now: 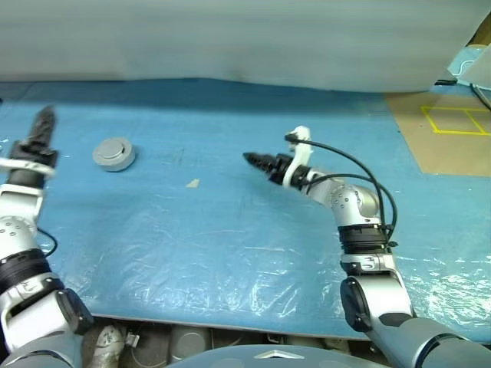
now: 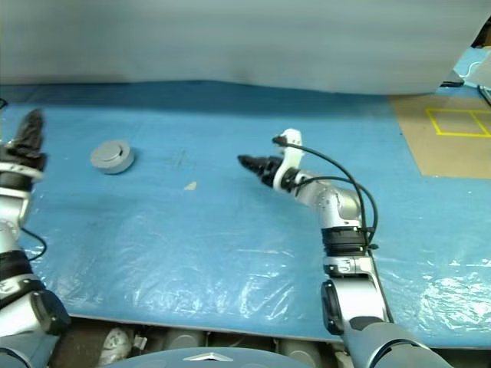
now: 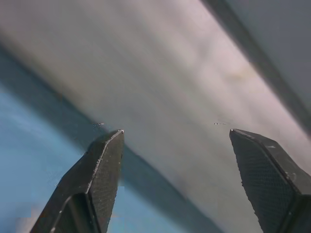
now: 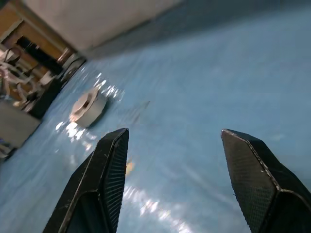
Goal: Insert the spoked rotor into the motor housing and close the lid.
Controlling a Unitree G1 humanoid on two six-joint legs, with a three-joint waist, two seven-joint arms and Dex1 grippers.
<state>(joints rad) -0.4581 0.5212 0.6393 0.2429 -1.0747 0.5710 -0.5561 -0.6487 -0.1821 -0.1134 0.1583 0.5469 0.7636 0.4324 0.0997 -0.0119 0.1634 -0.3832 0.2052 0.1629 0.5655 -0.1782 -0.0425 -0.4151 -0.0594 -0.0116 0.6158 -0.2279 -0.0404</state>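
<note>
Housing (image 1: 113, 153) sits on the blue sheet (image 1: 230, 230), far left part of the table, lid (image 1: 116, 146) on top and closed: grey round puck with a raised centre. Rotor can't be seen with the lid on. Housing stands alone, nothing touching it

Left gripper (image 1: 42, 123) is up off the sheet, just left of the housing but apart from it, pointing forward and upward. In the left wrist view its fingers (image 3: 97, 179) stand wide apart, nothing between them, aimed at the pale backdrop (image 1: 230, 38) past the table edge

Right gripper (image 1: 253, 160) is near mid-table, well right of the housing, pointing left toward it, roughly level. In the right wrist view its fingers (image 4: 104, 184) are spread wide, empty, with the housing (image 4: 89, 108) visible well ahead of them on the sheet

Small tan scrap (image 1: 192, 182) lies on the sheet between housing and right gripper, closer to the gripper. Faint dark scuff on the sheet just beyond it

Brown cardboard (image 1: 449, 134) with yellow tape lines at far right, clear of everything else
</note>
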